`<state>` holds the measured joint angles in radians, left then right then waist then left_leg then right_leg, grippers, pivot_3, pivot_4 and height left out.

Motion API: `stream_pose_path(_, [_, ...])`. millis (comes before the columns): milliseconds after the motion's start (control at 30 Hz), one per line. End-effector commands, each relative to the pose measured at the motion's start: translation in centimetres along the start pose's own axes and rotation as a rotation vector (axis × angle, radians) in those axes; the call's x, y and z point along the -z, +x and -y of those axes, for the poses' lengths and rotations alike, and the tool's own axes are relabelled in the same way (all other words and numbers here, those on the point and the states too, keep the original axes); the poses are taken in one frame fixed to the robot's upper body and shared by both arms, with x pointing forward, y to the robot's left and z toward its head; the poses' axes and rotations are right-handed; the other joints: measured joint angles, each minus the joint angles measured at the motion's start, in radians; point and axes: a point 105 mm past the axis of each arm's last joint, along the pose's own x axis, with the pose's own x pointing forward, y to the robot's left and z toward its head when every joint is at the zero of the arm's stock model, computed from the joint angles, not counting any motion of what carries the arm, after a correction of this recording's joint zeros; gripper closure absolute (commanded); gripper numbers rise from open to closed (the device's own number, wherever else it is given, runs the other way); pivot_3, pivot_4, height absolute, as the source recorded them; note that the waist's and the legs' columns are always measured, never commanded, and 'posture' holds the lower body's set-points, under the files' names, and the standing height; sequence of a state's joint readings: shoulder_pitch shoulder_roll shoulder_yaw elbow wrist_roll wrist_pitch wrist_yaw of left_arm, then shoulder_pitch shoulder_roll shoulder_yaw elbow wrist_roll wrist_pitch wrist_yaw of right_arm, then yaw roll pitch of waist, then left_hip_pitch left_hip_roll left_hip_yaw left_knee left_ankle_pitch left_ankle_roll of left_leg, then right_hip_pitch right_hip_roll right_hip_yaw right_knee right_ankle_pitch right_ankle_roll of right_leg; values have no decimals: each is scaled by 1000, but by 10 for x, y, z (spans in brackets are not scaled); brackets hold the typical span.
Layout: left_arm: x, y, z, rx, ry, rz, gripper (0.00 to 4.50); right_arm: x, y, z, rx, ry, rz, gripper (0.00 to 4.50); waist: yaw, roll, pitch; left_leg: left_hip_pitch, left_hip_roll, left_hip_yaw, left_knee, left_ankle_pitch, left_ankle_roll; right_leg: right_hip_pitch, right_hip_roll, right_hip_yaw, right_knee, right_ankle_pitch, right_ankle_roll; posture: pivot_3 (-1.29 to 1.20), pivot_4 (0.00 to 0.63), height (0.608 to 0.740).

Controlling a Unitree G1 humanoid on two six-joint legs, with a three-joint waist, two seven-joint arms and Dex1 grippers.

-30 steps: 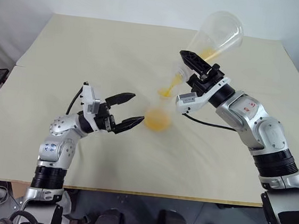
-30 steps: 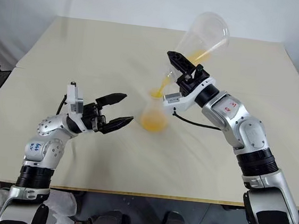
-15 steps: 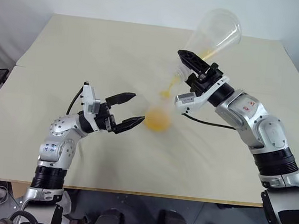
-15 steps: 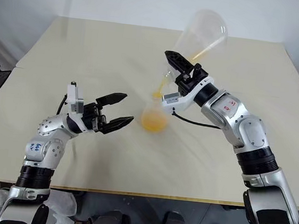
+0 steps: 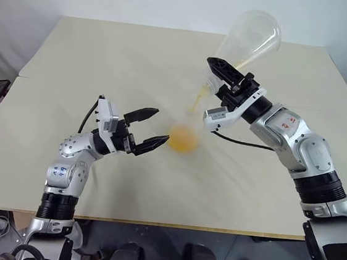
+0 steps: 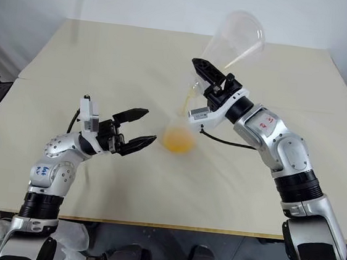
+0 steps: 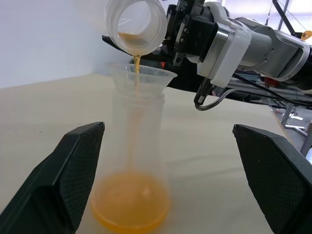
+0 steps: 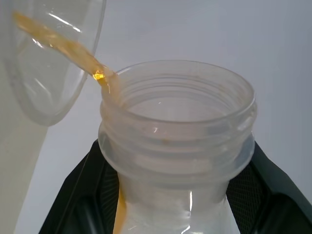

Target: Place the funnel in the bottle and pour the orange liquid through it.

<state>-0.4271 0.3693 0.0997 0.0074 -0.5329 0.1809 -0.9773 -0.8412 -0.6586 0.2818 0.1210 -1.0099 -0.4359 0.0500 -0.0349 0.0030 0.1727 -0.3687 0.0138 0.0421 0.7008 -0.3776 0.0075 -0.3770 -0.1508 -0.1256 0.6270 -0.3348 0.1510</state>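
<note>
Your right gripper (image 5: 220, 79) clamps the neck of a tilted clear conical flask (image 5: 248, 41), its mouth just above the small transparent funnel (image 7: 141, 78) seated in the clear narrow-necked bottle (image 7: 136, 146). Orange liquid (image 7: 130, 202) pools in the bottle's base. Your left gripper (image 5: 161, 126) gapes empty beside the bottle.

The two head views look down and forward from above the near edge of the pale beige tabletop (image 5: 107, 55), standing well back, the whole top in frame; they share nearly the same scene, shifted slightly sideways. The left wrist view sits low and close, facing level across the tabletop between its black claw (image 7: 165, 175) fingers at the clear flask-like bottle (image 7: 134, 161) in the centre. The right wrist view is nearest, pressed up against a clear tilted flask's threaded mouth (image 8: 178, 126) at frame centre.
</note>
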Motion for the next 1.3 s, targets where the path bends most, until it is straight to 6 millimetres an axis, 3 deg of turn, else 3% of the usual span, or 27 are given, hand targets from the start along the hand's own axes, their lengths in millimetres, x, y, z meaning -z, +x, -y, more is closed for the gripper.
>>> stream_pose_path(33, [-12,3,4,22,51,25,0,1,1,17,63,-38,9,2028,0,0,0,0,0,0,0,0,0,0,0,0,0,0,0,0,150,740])
stream_pose_path(600, [-13,4,3,20,55,33,0,-3,-1,12,65,4,13,2028,0,0,0,0,0,0,0,0,0,0,0,0,0,0,0,0,150,740])
stream_pose_path(900, [-13,2,2,19,55,30,0,-4,1,25,90,93,9,2028,0,0,0,0,0,0,0,0,0,0,0,0,0,0,0,0,150,740])
stream_pose_path(1100, [-13,2,2,23,54,28,0,-2,-6,25,68,369,-13,2028,2,0,0,0,0,-1,0,0,0,0,0,0,0,0,0,0,150,740])
stream_pose_path(1300, [-10,3,3,33,44,21,0,31,-20,45,182,734,-138,2028,3,0,0,0,0,-1,0,0,0,0,0,-1,0,0,0,0,150,740])
